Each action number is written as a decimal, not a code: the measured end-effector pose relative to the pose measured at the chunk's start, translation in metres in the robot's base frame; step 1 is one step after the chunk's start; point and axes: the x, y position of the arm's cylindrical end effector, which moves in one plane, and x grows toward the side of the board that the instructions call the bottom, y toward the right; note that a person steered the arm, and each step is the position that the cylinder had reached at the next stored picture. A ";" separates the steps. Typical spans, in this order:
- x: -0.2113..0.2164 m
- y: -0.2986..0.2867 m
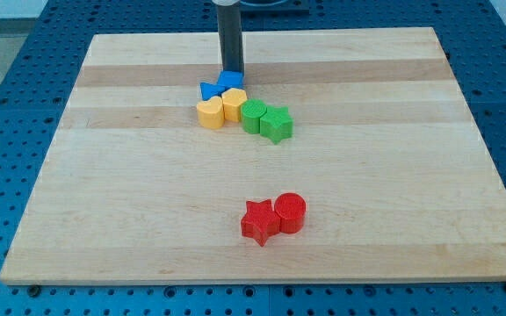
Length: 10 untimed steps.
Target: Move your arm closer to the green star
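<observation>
The green star (277, 124) lies on the wooden board (130, 202), at the right end of a tight cluster near the view's top centre. A green round block (253, 115) touches its left side. My tip (232, 71) is at the end of the dark rod, just above the cluster, touching a blue block (230, 81). The tip is up and to the left of the green star, with the blue and yellow blocks between them.
A second blue block (209, 89) lies left of the first. A yellow heart (210, 113) and a yellow block (234, 104) sit below them. A red star (258, 222) and a red cylinder (290, 212) lie together near the view's bottom centre.
</observation>
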 end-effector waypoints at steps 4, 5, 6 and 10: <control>0.040 0.072; 0.048 0.092; 0.078 0.117; 0.169 0.081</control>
